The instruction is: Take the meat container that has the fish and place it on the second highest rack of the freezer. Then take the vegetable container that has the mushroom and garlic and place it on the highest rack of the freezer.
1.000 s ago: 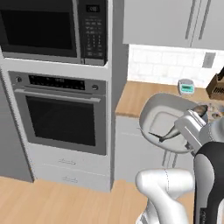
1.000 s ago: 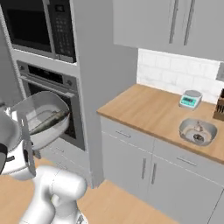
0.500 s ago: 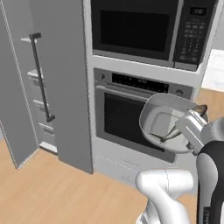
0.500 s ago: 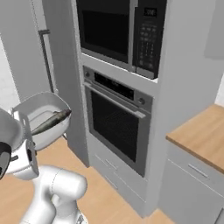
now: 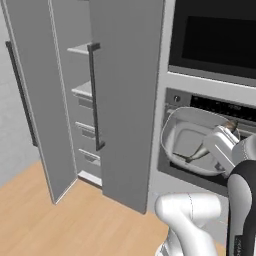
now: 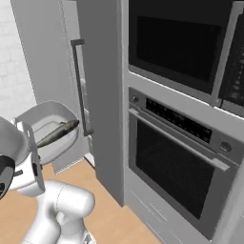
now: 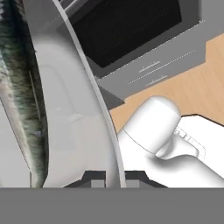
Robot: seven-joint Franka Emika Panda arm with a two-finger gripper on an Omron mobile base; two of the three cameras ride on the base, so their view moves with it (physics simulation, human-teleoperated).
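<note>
My gripper (image 5: 226, 131) is shut on the rim of the meat container (image 5: 190, 140), a pale translucent tub held tilted in front of the oven. The slim silvery fish (image 5: 194, 155) lies inside it. From the right, the container (image 6: 51, 128) and fish (image 6: 58, 133) hang beside the open freezer. In the hand view the gripper (image 7: 107, 177) pinches the container wall (image 7: 74, 109), with the fish (image 7: 17, 87) at left. The freezer (image 5: 80, 100) stands open, left of the container. Its highest rack (image 5: 81, 48) sits above the second highest rack (image 5: 82, 90), which tops the drawers. The vegetable container is out of view.
The freezer's open door (image 5: 32, 105) with a dark bar handle swings out at far left. A closed grey door (image 5: 125, 100) with a bar handle stands between freezer and oven (image 5: 215, 105). The oven column (image 6: 176, 152) stands right. Wood floor (image 5: 75, 225) lies below.
The whole picture has shifted: the camera has swung from the counter with the vegetable container, past the oven, to the open freezer. The container with the fish stays in my shut gripper.
</note>
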